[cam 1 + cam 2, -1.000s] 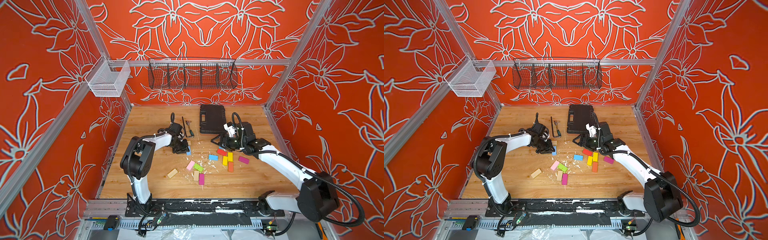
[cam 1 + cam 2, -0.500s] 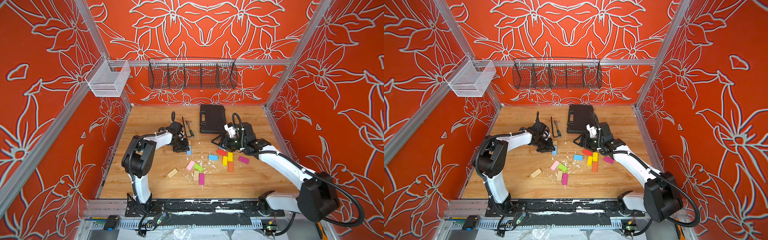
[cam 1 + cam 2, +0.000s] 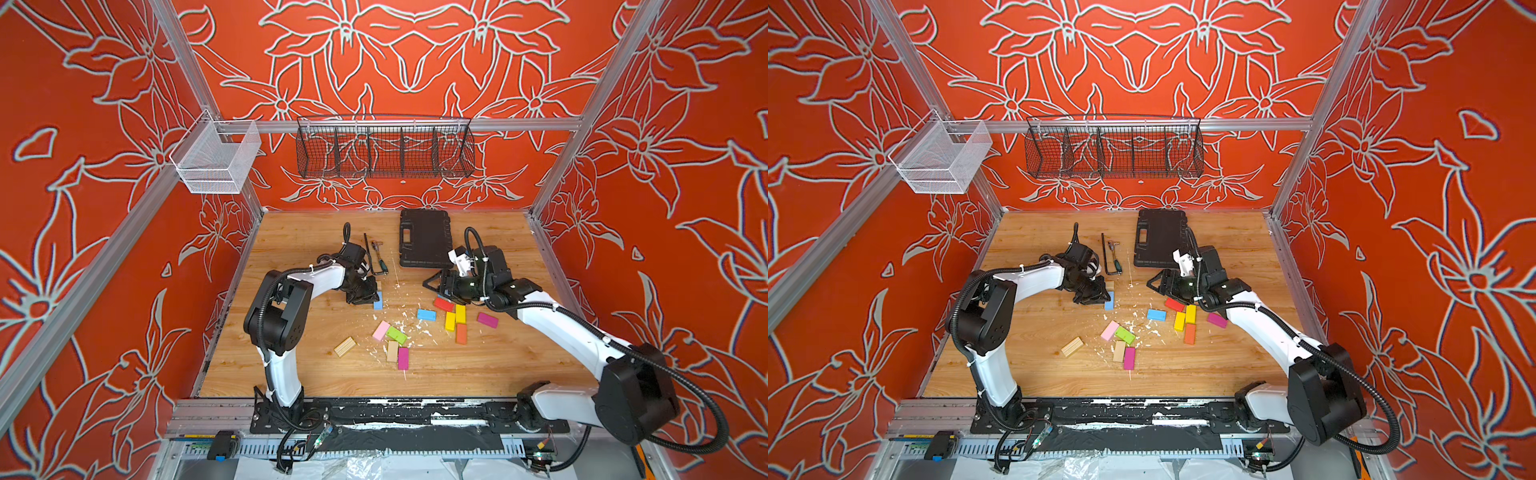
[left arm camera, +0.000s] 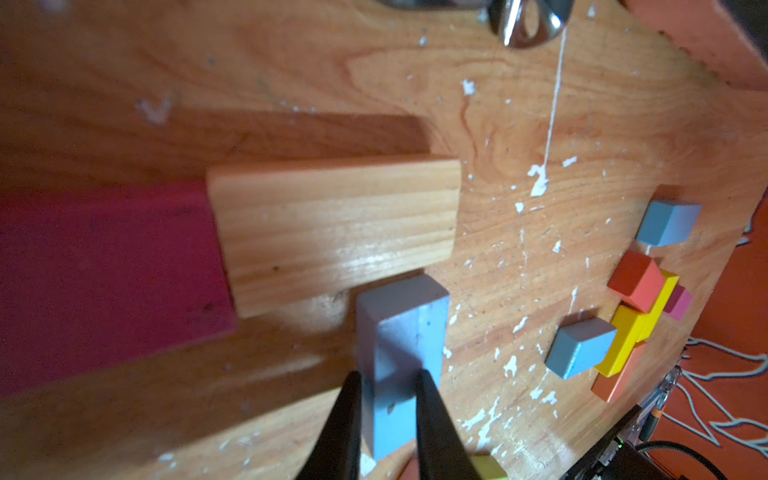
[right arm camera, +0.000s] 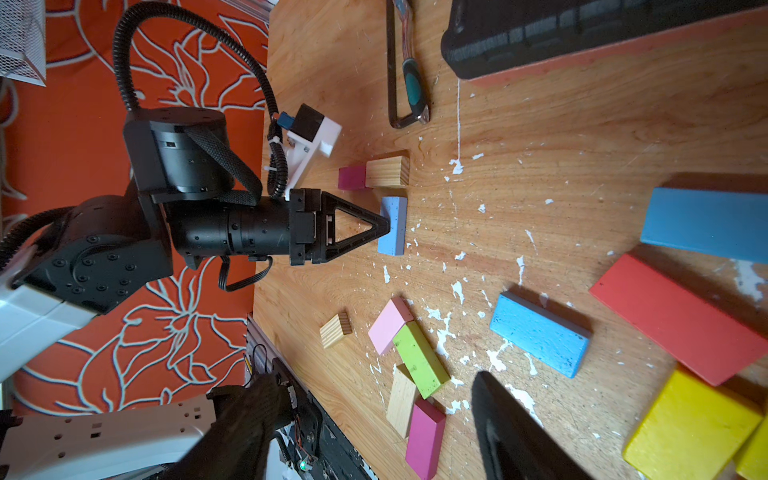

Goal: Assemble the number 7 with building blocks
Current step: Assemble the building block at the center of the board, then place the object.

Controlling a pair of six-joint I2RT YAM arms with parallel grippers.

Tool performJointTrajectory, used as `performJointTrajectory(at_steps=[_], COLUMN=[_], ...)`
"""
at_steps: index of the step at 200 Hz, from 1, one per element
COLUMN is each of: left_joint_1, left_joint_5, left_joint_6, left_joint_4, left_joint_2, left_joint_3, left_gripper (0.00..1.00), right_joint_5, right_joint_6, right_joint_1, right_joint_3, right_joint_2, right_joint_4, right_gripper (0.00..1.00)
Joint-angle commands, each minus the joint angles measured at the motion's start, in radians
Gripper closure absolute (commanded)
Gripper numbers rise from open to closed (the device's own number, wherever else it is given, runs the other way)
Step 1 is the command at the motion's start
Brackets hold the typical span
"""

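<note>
Building blocks point(image 3: 396, 334) strewn in front of the black case point(image 3: 424, 239). Blue block point(image 4: 399, 332) pinched on edge by left gripper point(image 4: 387, 374), just beside plain-wood block point(image 4: 332, 224) and magenta block point(image 4: 104, 282), left of the case. Right gripper point(image 5: 374, 380) spread wide, empty, near red block point(image 5: 681, 320), just before the case.

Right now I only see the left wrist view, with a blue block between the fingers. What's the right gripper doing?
Observer: The right gripper is open and empty, next to a red block.
Operator: Any loose blocks nearer the base?
Observer: Yes. A pink block and a green block lie touching, with a magenta block just past them toward the base.
</note>
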Motion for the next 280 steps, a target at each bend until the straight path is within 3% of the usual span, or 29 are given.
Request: performJointTrajectory(at_steps=[1, 40, 66, 92, 118, 155, 187, 280], left_joint_1=[0.007, 0.007, 0.005, -0.016, -0.026, -0.068, -0.087, -0.174], left_joint_5=[0.001, 0.011, -0.004, -0.154, -0.307, -0.380, -0.405, -0.333], left_joint_6=[0.009, 0.013, 0.019, 0.048, 0.056, 0.025, 0.026, -0.020], left_joint_4=[-0.022, -0.038, -0.083, -0.205, -0.287, -0.295, -0.264, -0.223], left_joint_2=[-0.001, -0.072, -0.189, -0.336, -0.451, -0.562, -0.525, -0.359], left_joint_3=[-0.001, -0.035, -0.085, -0.149, -0.250, -0.367, -0.406, -0.413], left_gripper=[0.71, 0.61, 0.59, 0.52, 0.39, 0.33, 0.30, 0.31], right_joint_5=[-0.022, -0.037, -0.046, -0.063, -0.089, -0.115, -0.124, -0.088], right_joint_6=[0.020, 0.024, 0.023, 0.014, 0.006, -0.013, -0.028, -0.050], right_joint_1=[-0.005, -0.005, -0.004, -0.005, -0.005, -0.004, -0.004, -0.005], right_joint_3=[-0.025, -0.042, -0.051, -0.062, -0.067, -0.065, -0.065, -0.069], right_joint_2=[-0.013, -0.003, -0.001, -0.006, -0.005, -0.011, -0.028, -0.077], right_joint_4=[0.018, 0.050, 0.064, 0.076, 0.090, 0.084, 0.065, 0.015], right_gripper=[0.24, 0.24, 0.24, 0.24, 0.24, 0.23, 0.23, 0.22])
